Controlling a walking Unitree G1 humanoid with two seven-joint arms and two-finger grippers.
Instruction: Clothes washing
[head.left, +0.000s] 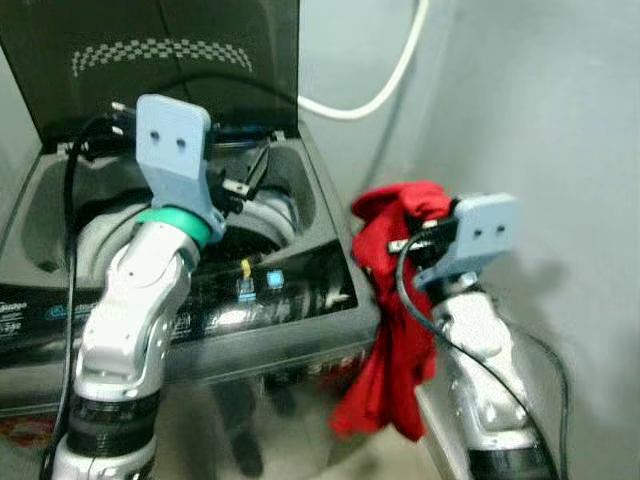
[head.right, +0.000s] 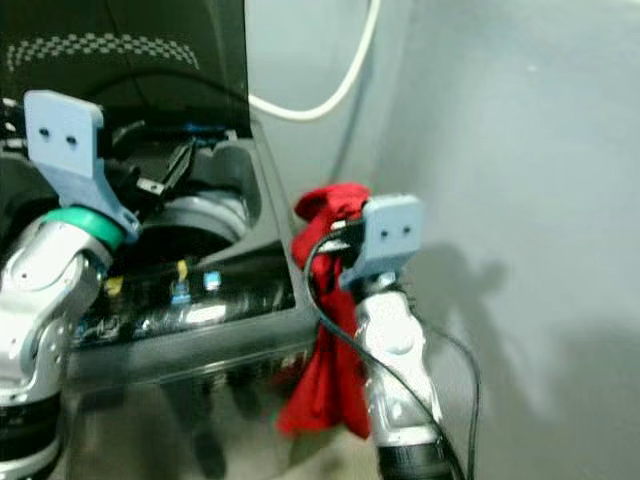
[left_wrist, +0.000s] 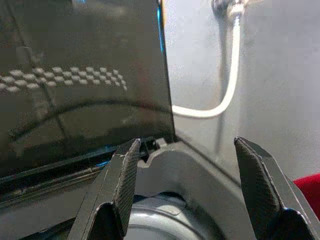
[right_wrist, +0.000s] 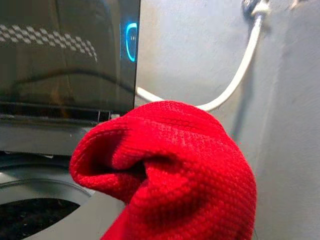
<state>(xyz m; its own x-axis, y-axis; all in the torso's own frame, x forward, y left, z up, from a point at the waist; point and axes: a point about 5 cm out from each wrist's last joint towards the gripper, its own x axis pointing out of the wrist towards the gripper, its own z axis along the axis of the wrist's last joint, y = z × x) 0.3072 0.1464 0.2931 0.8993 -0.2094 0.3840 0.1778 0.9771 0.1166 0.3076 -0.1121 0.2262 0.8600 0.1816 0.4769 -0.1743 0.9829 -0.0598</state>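
Observation:
A grey top-loading washing machine (head.left: 300, 290) stands with its dark lid (head.left: 160, 60) raised and its drum (head.left: 270, 215) exposed. My left gripper (left_wrist: 185, 145) hovers over the drum opening, open, with nothing between its fingers. To the right of the machine, my right gripper (head.left: 418, 238) is shut on a red knitted garment (head.left: 395, 330). The garment hangs down past the machine's front right corner. In the right wrist view the red garment (right_wrist: 170, 165) bunches up and hides the fingers.
A white hose (head.left: 385, 85) curves along the grey wall (head.left: 560, 120) behind and to the right of the machine. The wall stands close beside my right arm. Black cables run along both arms.

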